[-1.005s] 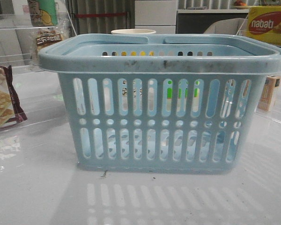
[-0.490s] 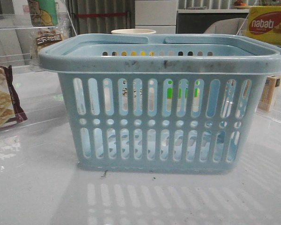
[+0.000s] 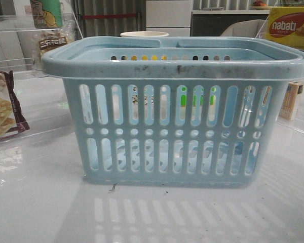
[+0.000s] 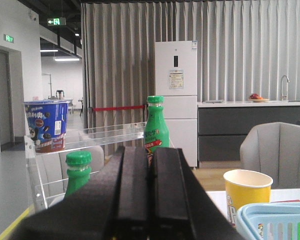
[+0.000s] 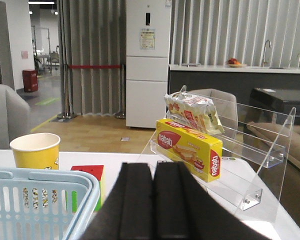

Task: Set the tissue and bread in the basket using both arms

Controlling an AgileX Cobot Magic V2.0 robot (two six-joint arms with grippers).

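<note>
- A pale blue basket is sitting in the middle of a shiny white counter, filling most of the front view.
- Neither arm is showing in the front view; both are hanging back, raised, looking out across the room.
- The left gripper is holding its black fingers pressed together with nothing between them.
- The right gripper is doing the same, fingers closed and empty.
- Through the basket's slots, dark patches low on the right may be the tissue; I cannot tell for certain.
- The bread, a small packet, is resting on a clear shelf behind the basket's left corner, still outside it.
- My judgement: the task is only beginning or pausing; next, an arm needs to open its fingers and reach for the bread.
</note>
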